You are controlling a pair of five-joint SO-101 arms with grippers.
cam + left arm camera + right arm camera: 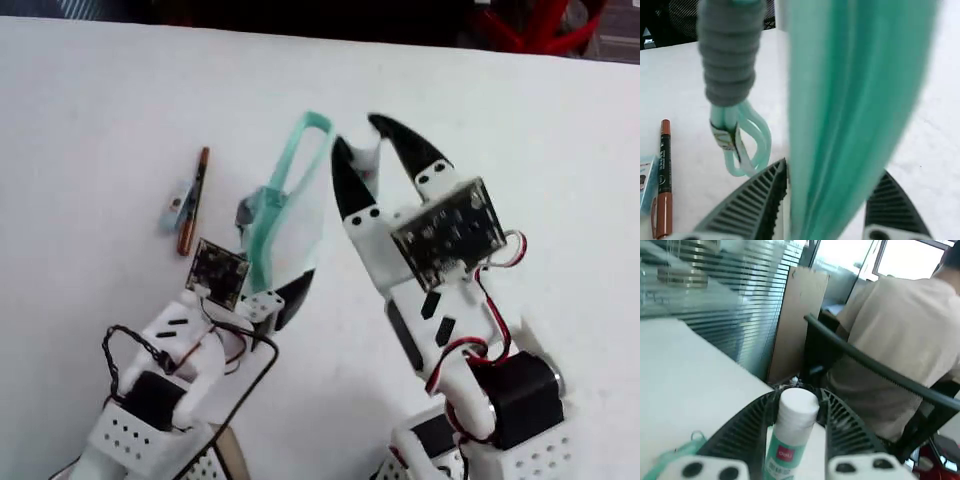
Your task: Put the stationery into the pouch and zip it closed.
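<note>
A clear pouch [290,215] with a teal zip edge is lifted off the white table, and my left gripper [285,285] is shut on its lower end. In the left wrist view the teal edge [850,100] runs between the fingers [760,200], with the grey zip pull [730,50] and its teal loop [747,145] hanging beside it. My right gripper [357,133] hovers at the pouch's upper end, shut on a glue stick [792,435] with a white cap. A brown marker [193,200] and a small blue item [177,208] lie on the table to the left of the pouch.
The white table [100,100] is bare to the far left and far right. Beyond the table's far edge stand a black chair [865,365] and a cardboard sheet [797,325]. Both arm bases crowd the near edge.
</note>
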